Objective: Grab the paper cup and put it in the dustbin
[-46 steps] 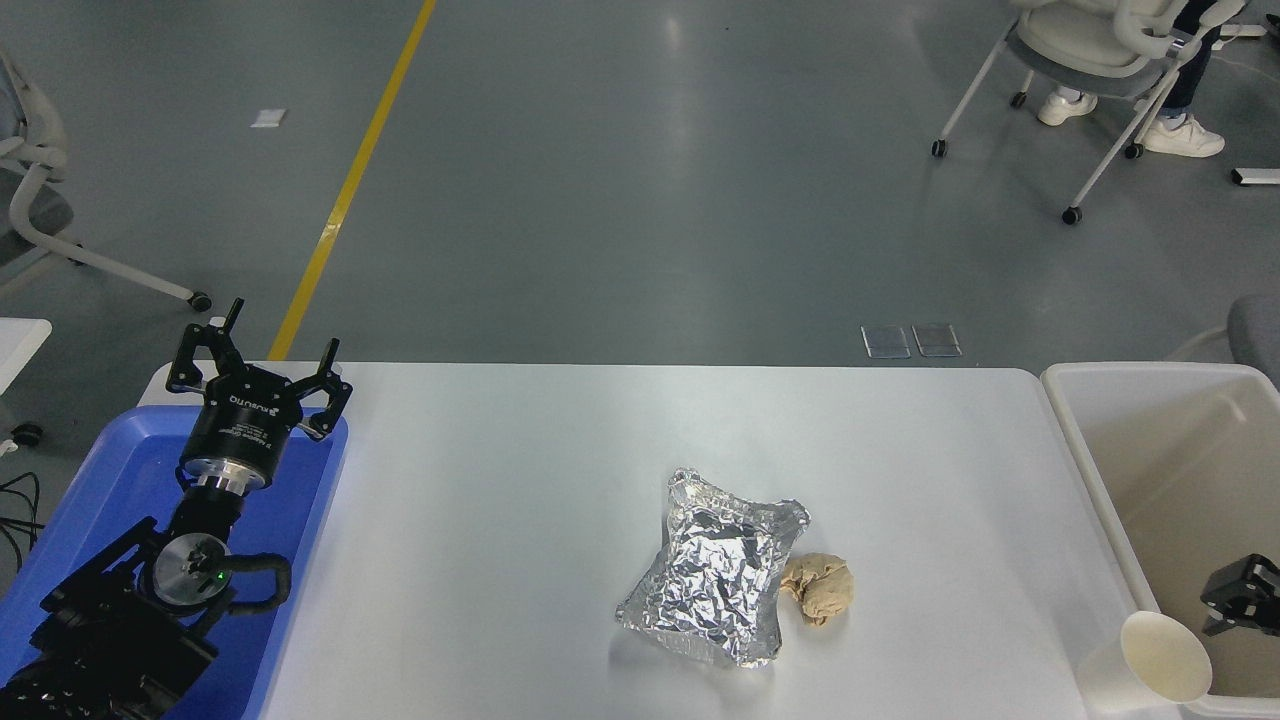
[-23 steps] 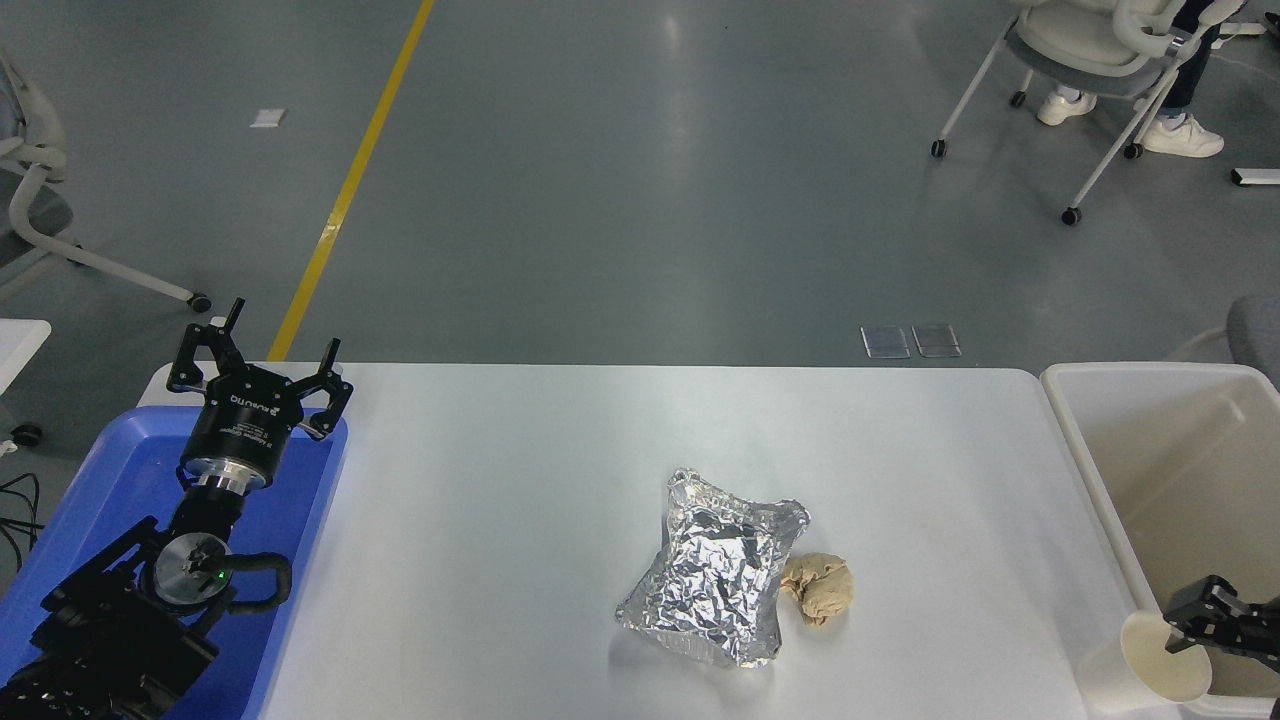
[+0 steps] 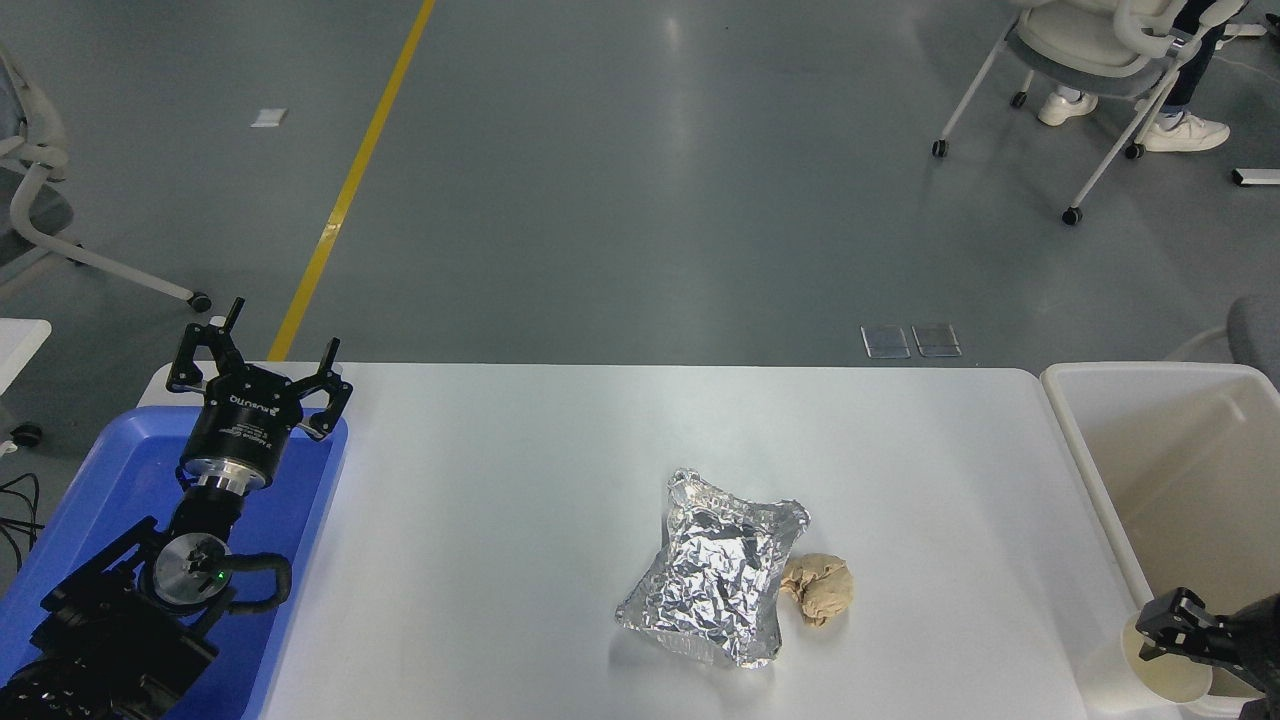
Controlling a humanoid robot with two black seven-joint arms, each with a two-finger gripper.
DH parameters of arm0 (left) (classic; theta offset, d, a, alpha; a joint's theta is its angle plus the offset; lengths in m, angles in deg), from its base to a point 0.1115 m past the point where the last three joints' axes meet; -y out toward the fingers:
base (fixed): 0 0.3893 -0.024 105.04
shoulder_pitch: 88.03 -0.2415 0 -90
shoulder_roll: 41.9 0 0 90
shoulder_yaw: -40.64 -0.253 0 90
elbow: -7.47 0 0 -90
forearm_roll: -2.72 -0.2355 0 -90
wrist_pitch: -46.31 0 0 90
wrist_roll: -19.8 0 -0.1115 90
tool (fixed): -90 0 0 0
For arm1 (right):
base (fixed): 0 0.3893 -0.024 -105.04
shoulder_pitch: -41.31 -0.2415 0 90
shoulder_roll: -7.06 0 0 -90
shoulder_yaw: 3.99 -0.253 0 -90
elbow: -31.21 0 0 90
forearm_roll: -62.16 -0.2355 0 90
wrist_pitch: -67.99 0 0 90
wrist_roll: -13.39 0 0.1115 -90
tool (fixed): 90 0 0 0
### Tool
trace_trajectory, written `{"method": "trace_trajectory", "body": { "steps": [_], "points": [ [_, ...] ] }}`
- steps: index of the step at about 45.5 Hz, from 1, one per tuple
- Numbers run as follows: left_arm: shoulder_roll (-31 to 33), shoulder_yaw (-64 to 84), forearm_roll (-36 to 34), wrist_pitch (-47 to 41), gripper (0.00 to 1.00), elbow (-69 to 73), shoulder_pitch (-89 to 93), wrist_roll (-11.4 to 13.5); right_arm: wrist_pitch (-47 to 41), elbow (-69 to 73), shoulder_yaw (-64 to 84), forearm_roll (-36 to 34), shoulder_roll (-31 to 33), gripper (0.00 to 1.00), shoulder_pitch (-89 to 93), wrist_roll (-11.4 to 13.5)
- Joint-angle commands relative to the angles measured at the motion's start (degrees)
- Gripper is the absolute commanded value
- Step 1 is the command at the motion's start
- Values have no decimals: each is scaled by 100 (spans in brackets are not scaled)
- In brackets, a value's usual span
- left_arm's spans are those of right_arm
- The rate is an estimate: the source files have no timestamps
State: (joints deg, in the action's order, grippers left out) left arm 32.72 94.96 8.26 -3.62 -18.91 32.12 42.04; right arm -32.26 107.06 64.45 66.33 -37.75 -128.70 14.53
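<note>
Right gripper [image 3: 1163, 630] at paper cup [image 3: 1160, 668] rim, its opening state unclear; dustbin [image 3: 1085, 470] adjacent; foil bag [image 3: 715, 575] and paper ball [image 3: 818, 588] mid-counter [image 3: 520, 480].

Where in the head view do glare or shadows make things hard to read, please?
Head view: the foil bag throws bright speckled glare off its creases; pale reflections streak the grey floor; soft shadows lie under the bag and the paper ball; the right gripper, black and cut by the frame's edge, covers part of the paper cup.
</note>
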Motion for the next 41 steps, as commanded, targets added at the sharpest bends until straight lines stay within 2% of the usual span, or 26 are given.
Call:
{"method": "trace_trajectory", "body": {
  "steps": [1, 4, 11, 18, 28, 29, 31, 34, 38, 41],
  "points": [
    [0, 0, 0, 0, 100, 1, 0, 0, 76, -8, -32, -4, -1, 64, 48, 0],
    [0, 0, 0, 0, 100, 1, 0, 0, 67, 0, -32, -4, -9, 55, 56, 0],
    [0, 0, 0, 0, 100, 1, 0, 0, 67, 0, -50, -13, -1, 49, 56, 0],
    [0, 0, 0, 0, 100, 1, 0, 0, 15, 9, -76, -109, -9, 35, 91, 0],
    [0, 0, 0, 0, 100, 1, 0, 0, -3, 18, -76, -136, -1, 31, 91, 0],
    [0, 0, 0, 0, 100, 1, 0, 0, -3, 18, -76, -136, -9, 29, 91, 0],
    [0, 0, 0, 0, 100, 1, 0, 0, -12, 27, -76, -136, -9, 21, 91, 0],
    [0, 0, 0, 0, 100, 1, 0, 0, -12, 27, -76, -136, -9, 18, 91, 0],
    [0, 0, 0, 0, 100, 1, 0, 0, -21, 36, -76, -171, -9, 10, 91, 0],
    [0, 0, 0, 0, 100, 1, 0, 0, -21, 36, -76, -171, -9, 9, 91, 0]
  ]
}}
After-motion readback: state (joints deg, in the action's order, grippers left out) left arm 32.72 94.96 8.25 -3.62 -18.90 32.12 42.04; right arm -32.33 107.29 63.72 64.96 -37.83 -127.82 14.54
